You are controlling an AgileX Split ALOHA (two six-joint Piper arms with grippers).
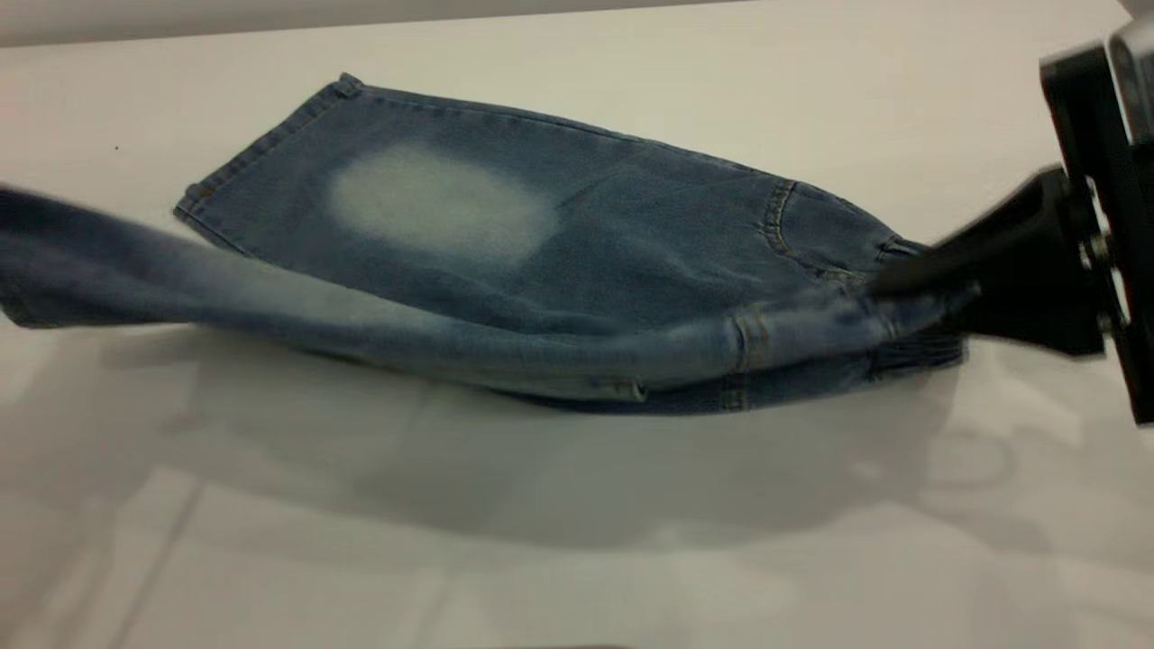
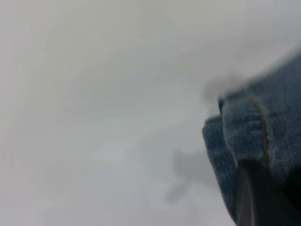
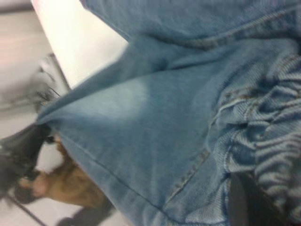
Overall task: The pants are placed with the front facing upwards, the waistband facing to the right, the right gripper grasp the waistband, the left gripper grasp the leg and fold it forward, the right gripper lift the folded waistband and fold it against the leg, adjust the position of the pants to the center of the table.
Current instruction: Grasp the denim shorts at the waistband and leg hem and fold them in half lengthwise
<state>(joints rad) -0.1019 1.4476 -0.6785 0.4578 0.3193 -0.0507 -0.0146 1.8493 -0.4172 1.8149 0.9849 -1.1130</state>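
Note:
The blue denim pants [image 1: 541, 243] lie on the white table [image 1: 577, 541], waistband [image 1: 911, 353] to the right. The far leg lies flat, showing its pale patch. The near leg [image 1: 270, 297] hangs stretched above the table and runs off the left edge. My right gripper [image 1: 911, 281] is shut on the waistband's near corner; in the right wrist view a black finger [image 3: 242, 202] presses the ruched waistband [image 3: 277, 150]. In the left wrist view my left gripper [image 2: 263, 197] is shut on the leg's stitched hem [image 2: 249, 127], held over the table. It is outside the exterior view.
The table's far edge [image 1: 270, 27] runs along the back, close behind the pants. Bare white surface lies in front of the pants, with the lifted leg's shadow [image 1: 505, 469] on it. Past the leg's far end the right wrist view shows dark equipment [image 3: 23, 155].

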